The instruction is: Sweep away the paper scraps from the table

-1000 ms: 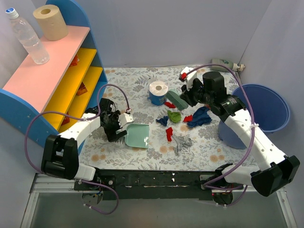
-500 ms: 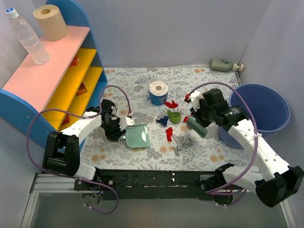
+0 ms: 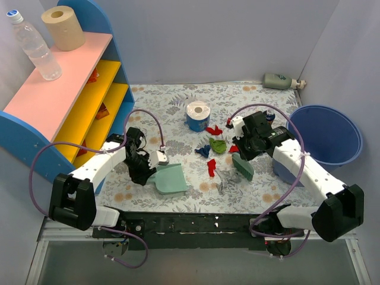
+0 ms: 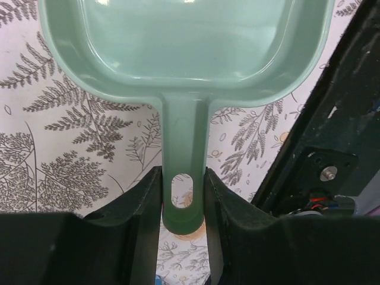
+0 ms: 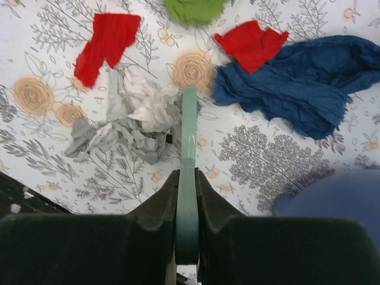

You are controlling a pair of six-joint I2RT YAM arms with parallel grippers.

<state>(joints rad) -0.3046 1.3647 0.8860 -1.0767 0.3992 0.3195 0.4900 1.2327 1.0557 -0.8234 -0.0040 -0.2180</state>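
paper scraps [image 3: 218, 145] are light, soft crumpled wads lying loose mid table [image 3: 157, 100], between dustpan [image 4: 184, 53] and brush [image 5: 189, 133]; they'd likely scoot, so push them with the brush rather than pinch. left gripper [image 4: 182, 178] is clenched on the dustpan handle, pan holds nothing. right gripper [image 5: 187, 184] clamps the brush just beside the grey wad [image 5: 127, 127]; blue bin [image 3: 329, 139] at right shows nothing inside.

The dustpan [image 4: 184, 53] is glossy smooth plastic, the paper scraps [image 5: 136, 113] crumpled matt, the table [image 3: 160, 101] cloth-covered.
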